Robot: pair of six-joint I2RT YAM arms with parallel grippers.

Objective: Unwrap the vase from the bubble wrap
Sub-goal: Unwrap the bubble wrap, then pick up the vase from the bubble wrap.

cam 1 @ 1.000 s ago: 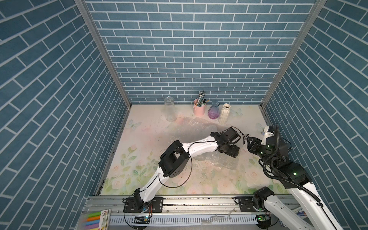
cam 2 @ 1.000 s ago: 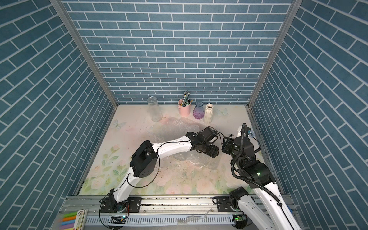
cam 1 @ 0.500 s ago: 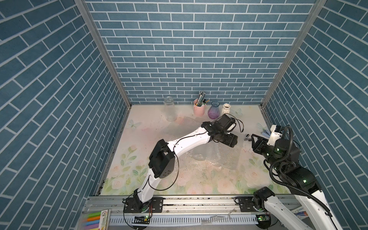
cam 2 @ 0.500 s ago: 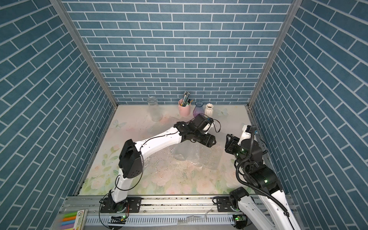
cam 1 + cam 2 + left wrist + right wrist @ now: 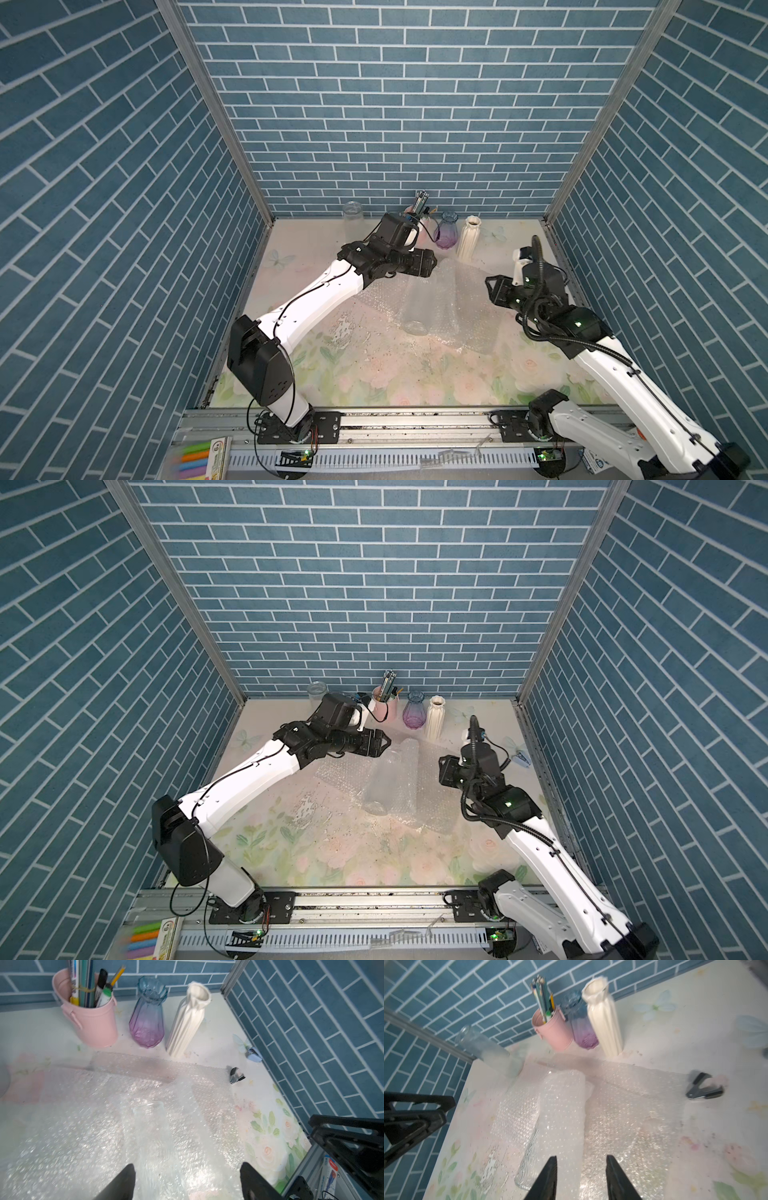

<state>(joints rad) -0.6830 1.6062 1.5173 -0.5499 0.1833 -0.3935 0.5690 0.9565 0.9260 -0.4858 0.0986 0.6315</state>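
The vase [image 5: 415,309] is clear ribbed glass and lies on its side in the middle of the table, also in the other top view [image 5: 380,785]. The bubble wrap [image 5: 461,299] is spread flat under it, and one fold [image 5: 562,1109] lies over its far side. My left gripper [image 5: 434,264] hovers open above the vase's neck end; the left wrist view shows its fingers wide apart [image 5: 187,1167] with nothing between them. My right gripper [image 5: 491,287] hangs over the wrap's right side, part open and empty [image 5: 581,1159].
Along the back wall stand a clear jar [image 5: 352,214], a pink pen cup [image 5: 384,710], a purple glass vase [image 5: 445,232] and a white ribbed vase [image 5: 467,241]. A black staple remover [image 5: 704,1091] lies right of the wrap. Brick walls close in three sides.
My left gripper has moved to the left and toward the back wall, away from the right gripper and up off the wrap. The right arm has shifted a little. The wrap now lies mostly in view.
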